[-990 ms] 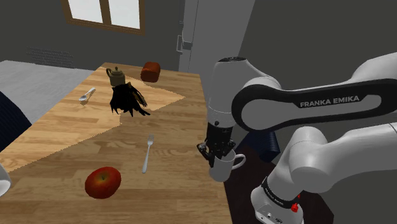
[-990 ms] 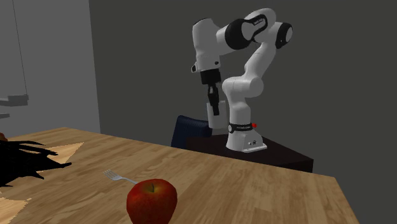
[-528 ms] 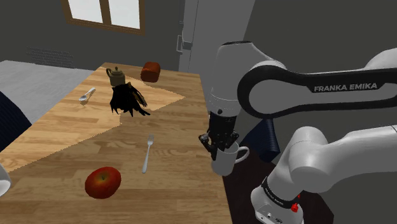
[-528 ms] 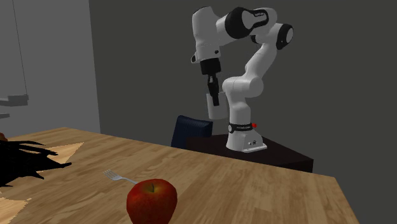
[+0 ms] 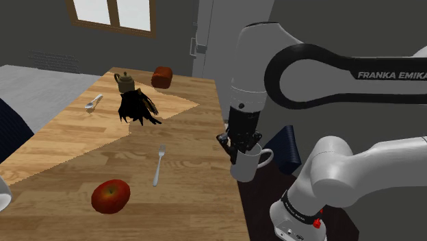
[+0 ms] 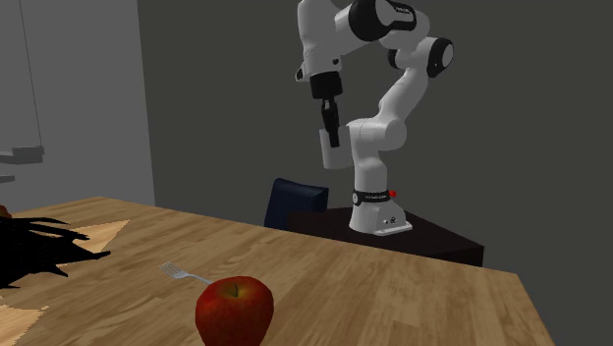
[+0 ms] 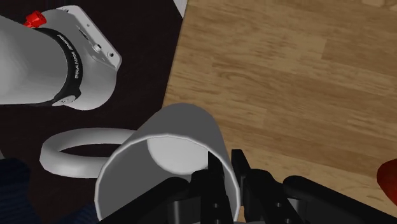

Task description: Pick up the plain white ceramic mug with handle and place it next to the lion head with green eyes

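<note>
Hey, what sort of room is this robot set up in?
Probably a dining room or kitchen in a house: a wooden table carries a fork, a red apple and a small teapot, and a wood-framed window sits behind it.

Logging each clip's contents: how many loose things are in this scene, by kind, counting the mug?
Mug: 1
Cutlery: 2 (fork, spoon)
Apple: 1
Teapot: 1
Black lion head: 1
Red-brown block: 1
White thing cut off at the edge: 1
Total: 8
</note>
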